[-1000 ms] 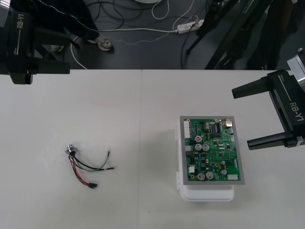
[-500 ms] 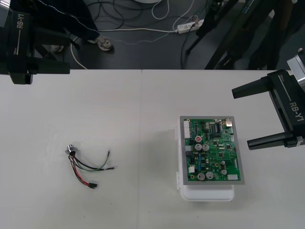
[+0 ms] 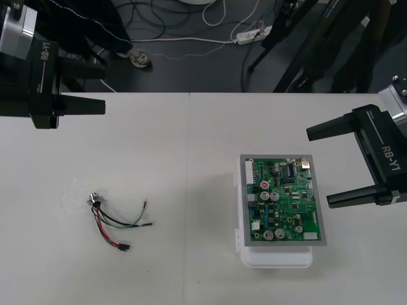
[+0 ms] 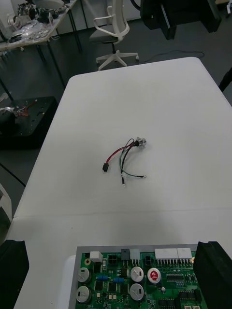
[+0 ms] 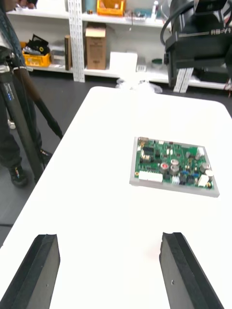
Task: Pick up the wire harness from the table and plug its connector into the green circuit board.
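- Left claw (image 3: 103, 89), fingers wide apart, hangs at the far left.
- Right claw (image 3: 321, 166), also apart, sits beside the green board (image 3: 283, 200).
- Wire harness (image 3: 117, 222) lies on the table (image 3: 191, 159).

A plain light table (image 3: 191, 146) is seen, crossed from far edge to near edge by a faint seam (image 3: 189, 127). On its left half the harness (image 3: 114, 222) is laid loose, flat on the surface, with the socket (image 3: 95, 200) toward the far side and the plug (image 3: 124, 246) toward the near edge. On the right half, well apart from it, a white base (image 3: 276, 257) is set, on which the board (image 3: 283, 200) is carried.
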Robot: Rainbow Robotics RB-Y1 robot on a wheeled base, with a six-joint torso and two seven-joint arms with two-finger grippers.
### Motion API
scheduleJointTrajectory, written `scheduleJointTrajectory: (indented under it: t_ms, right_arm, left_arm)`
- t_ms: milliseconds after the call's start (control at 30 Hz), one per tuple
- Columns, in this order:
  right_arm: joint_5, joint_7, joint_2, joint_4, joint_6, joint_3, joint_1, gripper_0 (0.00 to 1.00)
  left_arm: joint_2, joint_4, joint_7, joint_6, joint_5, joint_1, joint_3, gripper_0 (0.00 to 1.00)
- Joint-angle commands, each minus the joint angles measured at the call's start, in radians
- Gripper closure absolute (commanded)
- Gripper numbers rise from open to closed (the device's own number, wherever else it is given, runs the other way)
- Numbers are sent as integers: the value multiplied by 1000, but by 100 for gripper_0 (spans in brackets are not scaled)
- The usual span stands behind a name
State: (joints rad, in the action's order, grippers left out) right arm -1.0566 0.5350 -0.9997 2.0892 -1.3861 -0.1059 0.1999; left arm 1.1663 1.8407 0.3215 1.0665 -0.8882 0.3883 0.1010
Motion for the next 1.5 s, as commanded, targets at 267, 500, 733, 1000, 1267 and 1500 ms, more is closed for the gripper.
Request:
scheduleJointTrajectory:
  t_ms: [267,500,733,1000,1267,1500]
  right_arm:
    - [47,2,26,-1,-30,-110,-31,0]
    - [136,0,39,-32,-79,-193,-69,0]
    - [168,-10,92,-121,-185,-279,-76,0]
    - [170,-23,174,-172,-185,-377,-125,0]
    - [164,-115,176,-172,-185,-377,-189,0]
    - [158,-176,204,-173,-185,-354,-226,0]
  left_arm:
    - [39,2,-48,175,-179,-11,-33,39]
    - [119,23,-147,222,-270,-9,19,39]
    - [216,42,-280,184,-344,11,123,39]
    - [335,48,-430,70,-371,95,321,39]
    - [401,40,-486,-31,-382,311,634,21]
    - [381,29,-564,-86,-479,558,898,3]
